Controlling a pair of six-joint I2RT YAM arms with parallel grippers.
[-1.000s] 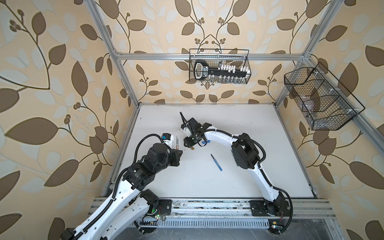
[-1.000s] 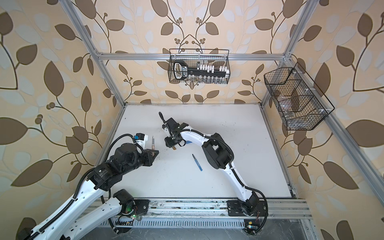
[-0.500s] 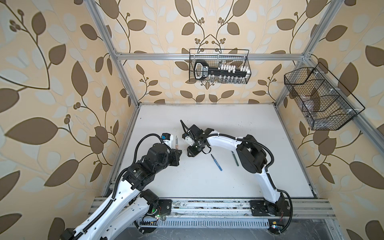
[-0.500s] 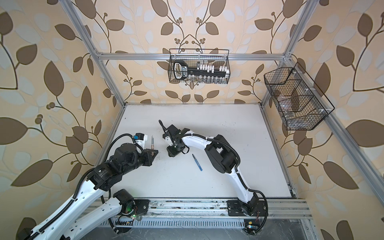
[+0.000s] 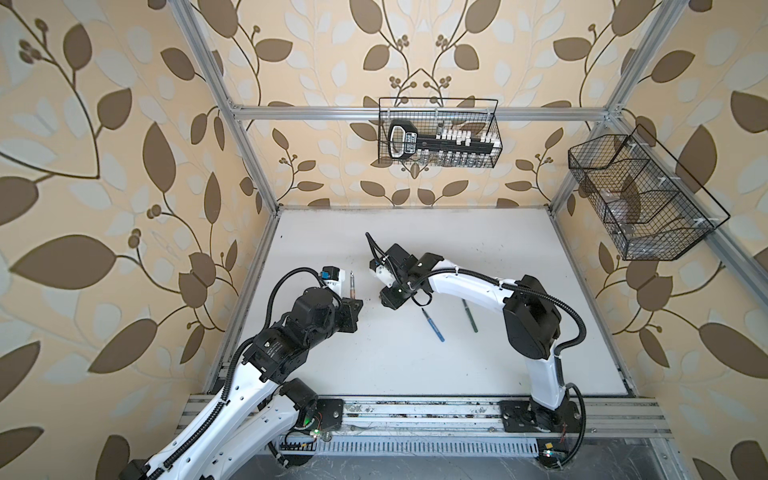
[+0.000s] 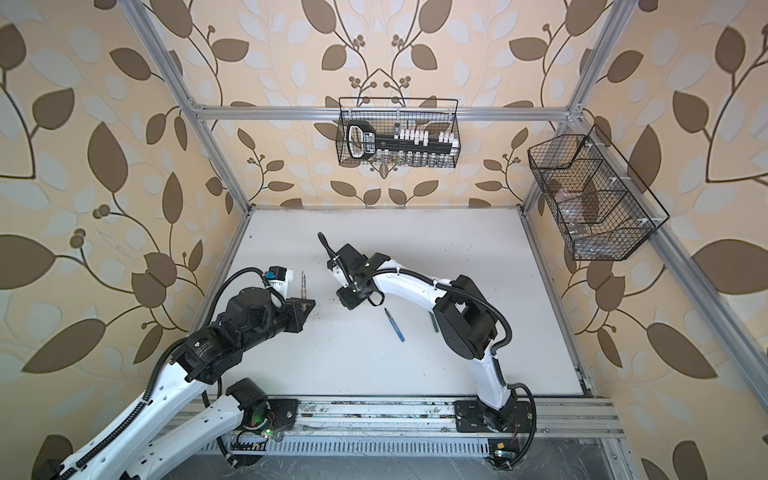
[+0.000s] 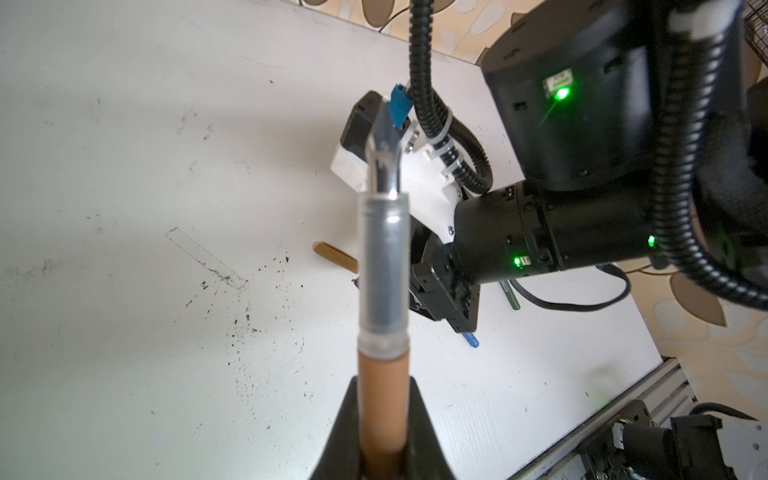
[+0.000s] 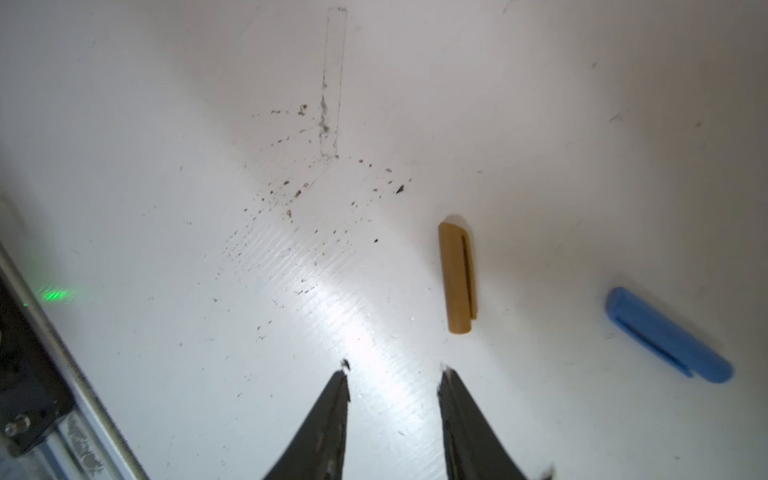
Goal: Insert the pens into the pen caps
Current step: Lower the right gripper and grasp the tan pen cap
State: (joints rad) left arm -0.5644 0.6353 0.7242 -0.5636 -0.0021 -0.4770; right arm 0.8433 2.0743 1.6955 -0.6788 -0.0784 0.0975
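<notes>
Left claw point(image 7: 382, 419) is clamped low on the tan-brown pen point(image 7: 383, 386). The clear grip section and nib stick out well past its fingertips.

Right claw point(image 8: 395, 374) is empty, jaws parted, low over the white table point(image 8: 166, 124). The tan cap point(image 8: 457, 276) lies flat just ahead of it, out past one fingertip's line rather than in the gap. The blue cap point(image 8: 665, 336) is further out on that same side, well apart from the tan one. The blue pen point(image 5: 432, 325) and green pen point(image 5: 469, 316) lie back by the right claw's forearm. No green cap in view.

My read: the step is the right claw picking up the tan cap.
- Shift sideways until the cap sits centred in the gap. Its long axis already runs roughly along the approach, so the jaws close across its width.
- The mouth looks to face the claw. Grip toward the closed end and leave the mouth free.
- It's round plastic and may roll or squirt out, so close slowly.
- When mating, line up the axes before pushing. The pen is held low, so a side load could pivot it.
</notes>
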